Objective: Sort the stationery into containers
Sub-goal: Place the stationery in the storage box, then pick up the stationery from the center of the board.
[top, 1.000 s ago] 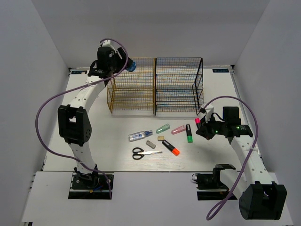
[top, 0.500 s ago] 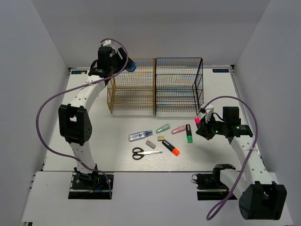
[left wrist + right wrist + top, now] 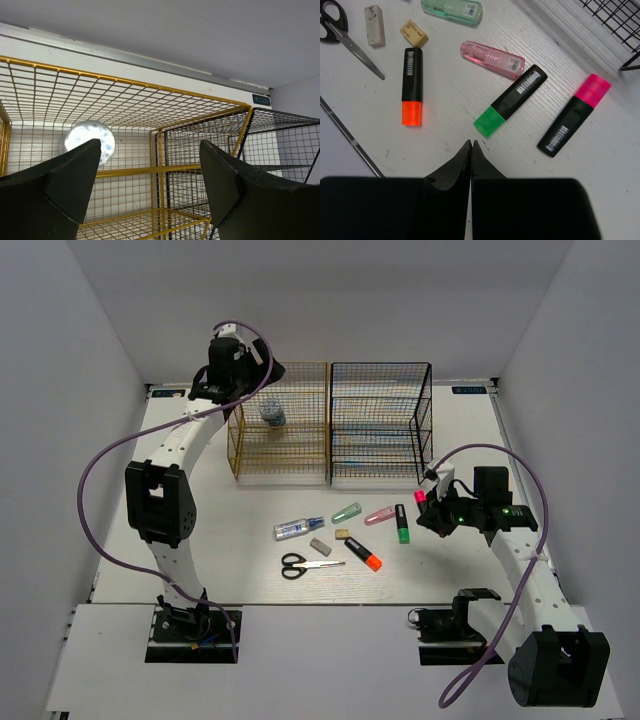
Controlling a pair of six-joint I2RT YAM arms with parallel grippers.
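Left claw (image 3: pixel 150 147): high at the upper left of the top view, over the gold rack; fingers wide apart, nothing between them.
Small round tub: inside the gold rack, in its left part; the left wrist view shows it pale and round behind the mesh, at the left of the frame. I cannot tell which tier it is on.
Gold rack (image 3: pixel 300 450): upper centre, side by side with the black rack (image 3: pixel 425 420) to its right.
Loose stationery: centre of the tabletop (image 3: pixel 200 540), left to right the clear tube (image 3: pixel 298 528), scissors (image 3: pixel 300 564), grey eraser (image 3: pixel 320 547), tan eraser (image 3: pixel 342 534), pale green highlighter (image 3: pixel 346 512), orange highlighter (image 3: pixel 363 554), pale pink highlighter (image 3: pixel 379 515) and green highlighter (image 3: pixel 401 524).
Pink highlighter (image 3: pixel 575 115): flat on the tabletop, right of the green one, near the black rack's foot.
Right claw (image 3: pixel 471 145): centre right, low over the highlighters; fingers pressed together, holding nothing.
Step in hand: the tub's release into the gold rack looks just done.
Next move: probably the right claw spreads and settles across one highlighter's barrel, while the left arm draws back from the rack.
Change: half a second ago the tub sat in the left claw above the rack's upper left corner; now it is lower, within the wires. The right arm matches.
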